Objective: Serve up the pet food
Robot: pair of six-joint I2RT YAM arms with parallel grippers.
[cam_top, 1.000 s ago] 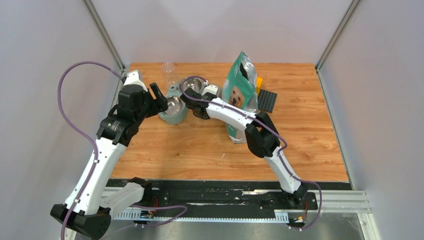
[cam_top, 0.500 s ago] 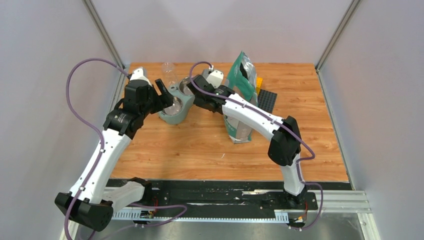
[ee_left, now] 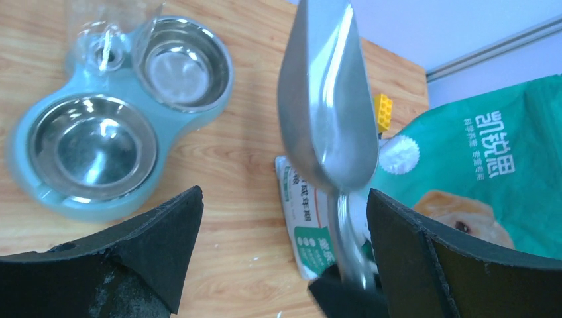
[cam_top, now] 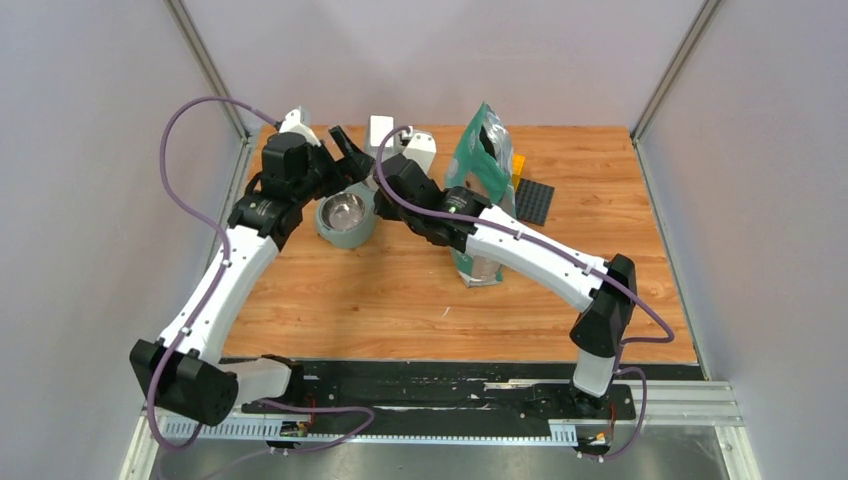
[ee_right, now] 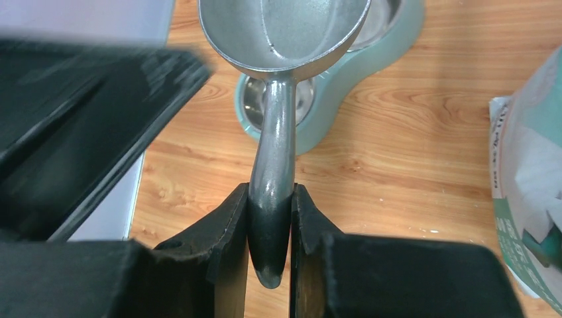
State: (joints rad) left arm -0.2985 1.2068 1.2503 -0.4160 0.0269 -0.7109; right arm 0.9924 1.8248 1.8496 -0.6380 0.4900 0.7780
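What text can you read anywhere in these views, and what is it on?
"凯锐思": large white characters on the green bag.
Smaller white characters to the left of them: too small to read.
Print on the bag's white lower panel: blurred.
Scoop and feeder: no text.

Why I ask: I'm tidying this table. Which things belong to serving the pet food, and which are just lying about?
For the job: metal scoop in the right fingers, double bowl, food bag.
Lying about: black grid plate, yellow block.
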